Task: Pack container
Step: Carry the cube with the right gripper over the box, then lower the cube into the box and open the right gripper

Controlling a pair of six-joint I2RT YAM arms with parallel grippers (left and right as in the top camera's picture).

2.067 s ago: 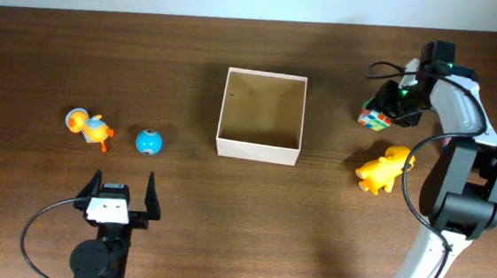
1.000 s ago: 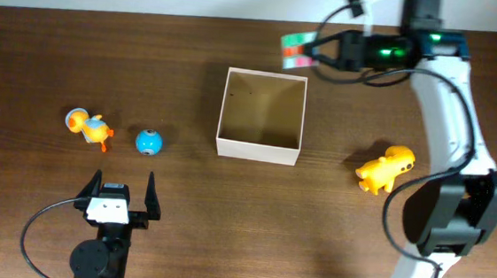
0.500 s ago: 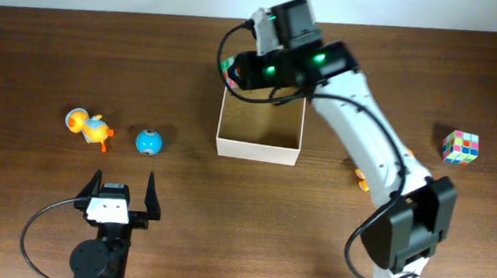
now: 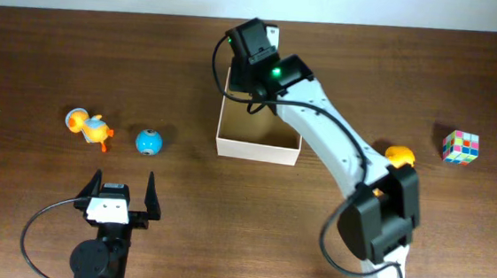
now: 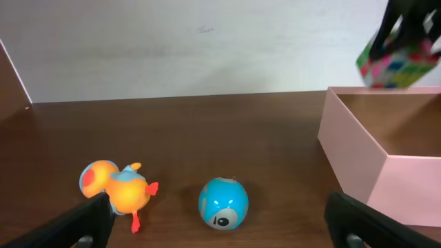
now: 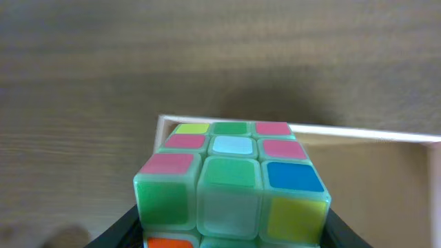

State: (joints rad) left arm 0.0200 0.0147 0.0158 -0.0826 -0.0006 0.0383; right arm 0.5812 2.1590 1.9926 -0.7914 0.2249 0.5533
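The container [image 4: 257,148] is a square cream-walled box with a tan inside, at the table's middle. It also shows in the left wrist view [image 5: 358,158] and its rim shows in the right wrist view [image 6: 358,133]. My right gripper [image 4: 246,78] is shut on a green-bodied puzzle cube [image 6: 231,182] and holds it above the container's far-left corner; the cube also shows in the left wrist view [image 5: 398,60]. My left gripper [image 4: 123,191] is open and empty near the front edge, its fingers [image 5: 224,238] facing the toys.
An orange duck toy [image 4: 88,127] and a blue ball [image 4: 149,140] lie left of the container, and both show in the left wrist view: duck [image 5: 117,189], ball [image 5: 223,202]. A yellow toy [image 4: 398,153], partly behind my right arm, and a white-bodied puzzle cube [image 4: 461,146] lie at the right.
My right arm has swung from the right side to the left with the green cube, ending above the container's far-left corner. The left arm has not moved.
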